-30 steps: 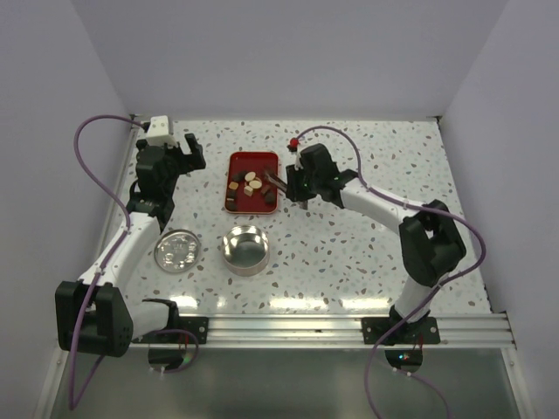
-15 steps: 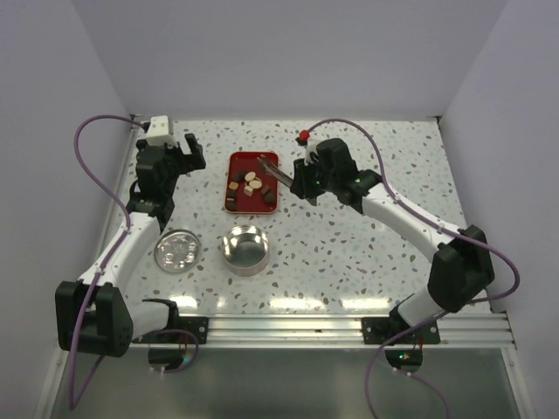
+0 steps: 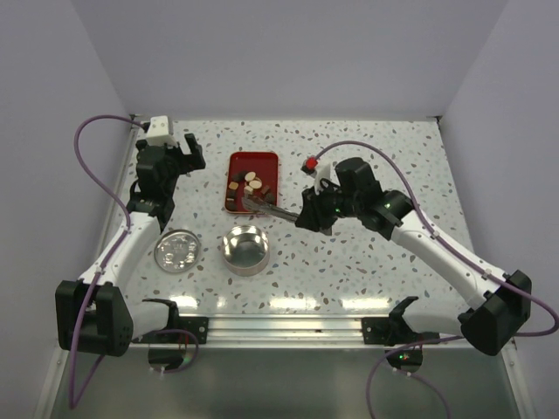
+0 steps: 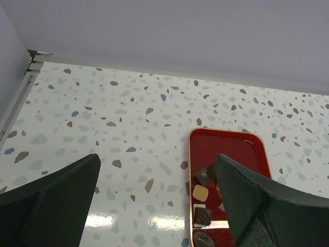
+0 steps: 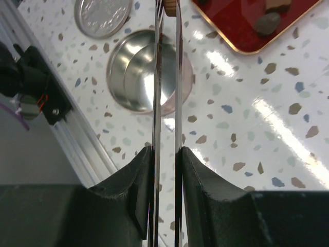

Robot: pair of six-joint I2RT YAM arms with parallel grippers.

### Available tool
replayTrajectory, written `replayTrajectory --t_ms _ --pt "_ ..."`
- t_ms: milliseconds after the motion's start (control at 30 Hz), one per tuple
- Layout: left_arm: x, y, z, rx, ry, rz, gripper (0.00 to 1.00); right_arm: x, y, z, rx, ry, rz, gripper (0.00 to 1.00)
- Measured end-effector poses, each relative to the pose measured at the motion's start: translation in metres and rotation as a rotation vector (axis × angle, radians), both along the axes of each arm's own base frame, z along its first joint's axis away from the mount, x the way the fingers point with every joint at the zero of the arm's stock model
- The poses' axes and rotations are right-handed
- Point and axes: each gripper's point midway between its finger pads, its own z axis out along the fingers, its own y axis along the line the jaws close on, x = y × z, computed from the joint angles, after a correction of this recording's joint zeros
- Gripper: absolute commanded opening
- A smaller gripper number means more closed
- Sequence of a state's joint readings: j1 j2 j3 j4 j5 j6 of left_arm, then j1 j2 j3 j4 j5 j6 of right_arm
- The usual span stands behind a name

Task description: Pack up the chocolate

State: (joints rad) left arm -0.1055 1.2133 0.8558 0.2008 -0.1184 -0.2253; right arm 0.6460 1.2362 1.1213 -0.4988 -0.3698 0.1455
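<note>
Chocolate is mostly seen lying in the red tray at the back of the desk. The right tool is clamped on thin metal tongs. One tan bit seems to be pinched at their tips, by the front edge of the tray. The tin is just beside the tray, with no lid on and nothing seen inside. The bit is tiny and the tongs are long and thin. It could be dropped on the desk if the squeeze is let go too early or the arm is shaken. The tin could also be bumped and pushed away. The left tool is held wide apart, with nothing in it, well away from the tin.
</note>
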Motion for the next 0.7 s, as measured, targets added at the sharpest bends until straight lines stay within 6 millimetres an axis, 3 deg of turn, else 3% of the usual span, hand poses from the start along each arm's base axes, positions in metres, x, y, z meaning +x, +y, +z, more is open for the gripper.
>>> replayTrajectory --t_ms 333,700 --pt "0.000 0.001 0.000 0.001 0.001 0.005 1.00 -0.054 0.002 -0.020 -0.058 0.106 0.176 0.20" --pt "0.001 0.001 -0.003 0.002 0.008 0.005 1.00 -0.066 0.006 -0.020 -0.054 0.108 0.227 0.34"
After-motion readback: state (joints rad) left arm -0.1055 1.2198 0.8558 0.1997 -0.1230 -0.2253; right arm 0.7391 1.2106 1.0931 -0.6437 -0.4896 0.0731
